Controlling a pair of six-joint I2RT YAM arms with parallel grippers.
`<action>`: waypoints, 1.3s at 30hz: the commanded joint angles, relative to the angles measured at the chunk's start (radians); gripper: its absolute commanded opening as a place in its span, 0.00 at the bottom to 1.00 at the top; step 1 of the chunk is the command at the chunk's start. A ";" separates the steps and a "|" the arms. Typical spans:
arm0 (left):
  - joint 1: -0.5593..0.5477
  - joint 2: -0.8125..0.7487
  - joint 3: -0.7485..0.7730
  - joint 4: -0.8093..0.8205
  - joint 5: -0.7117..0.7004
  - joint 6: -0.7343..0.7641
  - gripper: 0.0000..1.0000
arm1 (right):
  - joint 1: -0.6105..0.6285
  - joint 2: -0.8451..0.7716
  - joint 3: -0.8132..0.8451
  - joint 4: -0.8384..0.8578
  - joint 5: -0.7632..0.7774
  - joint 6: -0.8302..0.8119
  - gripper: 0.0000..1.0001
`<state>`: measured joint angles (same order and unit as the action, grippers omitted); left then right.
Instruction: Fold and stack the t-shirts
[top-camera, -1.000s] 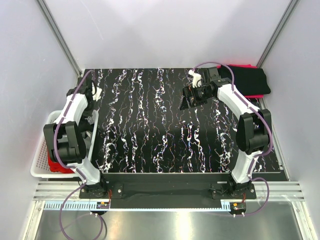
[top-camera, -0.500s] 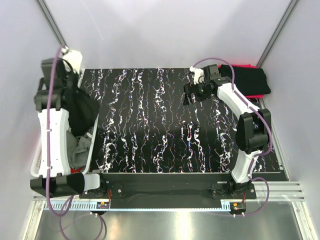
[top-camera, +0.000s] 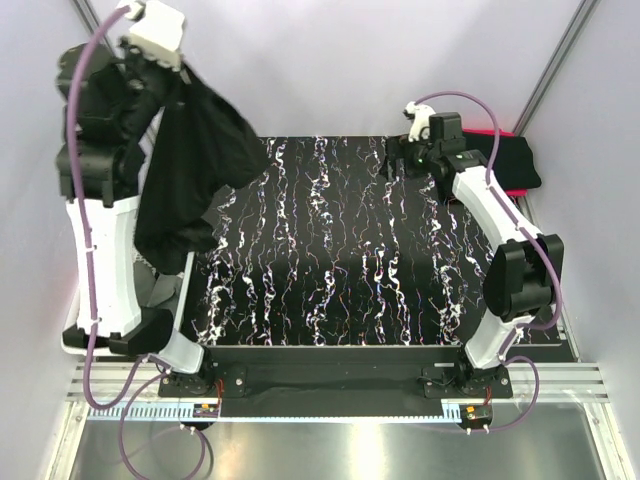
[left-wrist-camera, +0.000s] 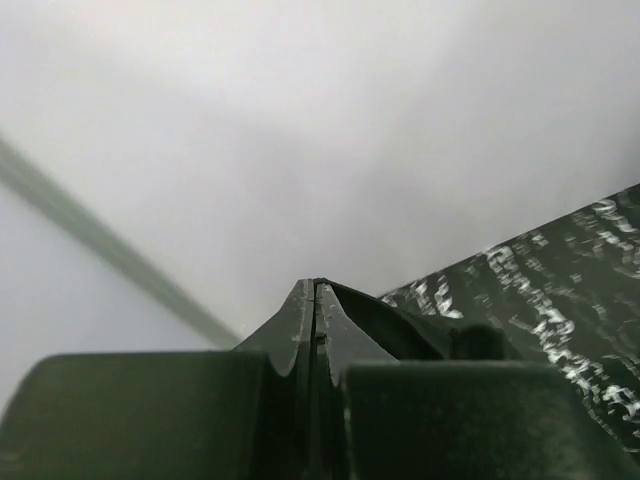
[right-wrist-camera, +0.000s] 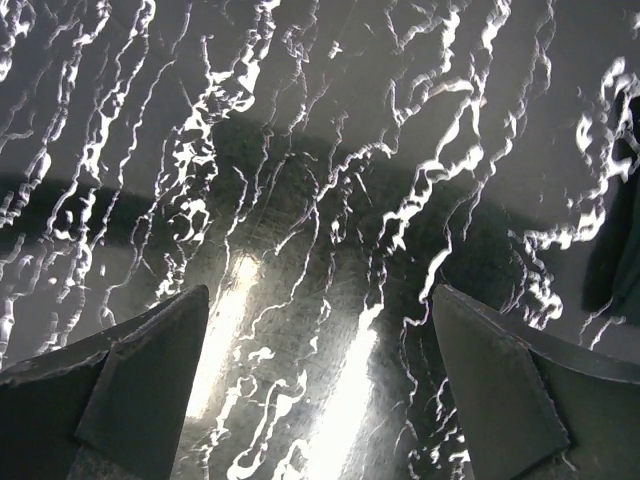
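The table (top-camera: 330, 250) has a glossy black top with thin white veins like marble, and it stands between plain pale walls (top-camera: 330, 60) with grey metal posts (top-camera: 549, 68) in the two far corners. Along its near edge runs a silver ribbed rail (top-camera: 330, 378), then a brushed metal plate (top-camera: 350, 445). Light from above makes bright streaks of glare (right-wrist-camera: 345, 400) on the top.

A plain black t-shirt (top-camera: 190, 170) hangs against pale grey walls (top-camera: 330, 60). The table (top-camera: 330, 250) is black, streaked with white marble-like veins. At its far right corner, a folded black t-shirt (top-camera: 505, 160) lies over a red one (top-camera: 480, 131). The 2 arms (top-camera: 100, 250) are white and black, with purple cables (top-camera: 455, 96). The right gripper (right-wrist-camera: 320, 330) has dark grey fingers (right-wrist-camera: 130, 380).
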<state>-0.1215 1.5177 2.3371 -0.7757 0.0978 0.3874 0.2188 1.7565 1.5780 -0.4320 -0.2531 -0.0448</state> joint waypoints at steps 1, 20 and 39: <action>-0.122 0.045 0.050 0.149 0.014 0.062 0.00 | -0.055 -0.014 0.017 -0.002 -0.060 0.082 1.00; -0.426 0.091 -0.169 0.338 0.132 -0.044 0.00 | -0.055 -0.281 -0.130 0.059 -0.100 -0.225 1.00; -0.556 0.323 -0.006 0.513 0.276 -0.134 0.00 | -0.041 -0.473 -0.285 0.027 -0.324 -0.342 0.97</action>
<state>-0.6460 1.8351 2.2471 -0.4149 0.2882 0.2832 0.1707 1.3354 1.3136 -0.4164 -0.6098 -0.3431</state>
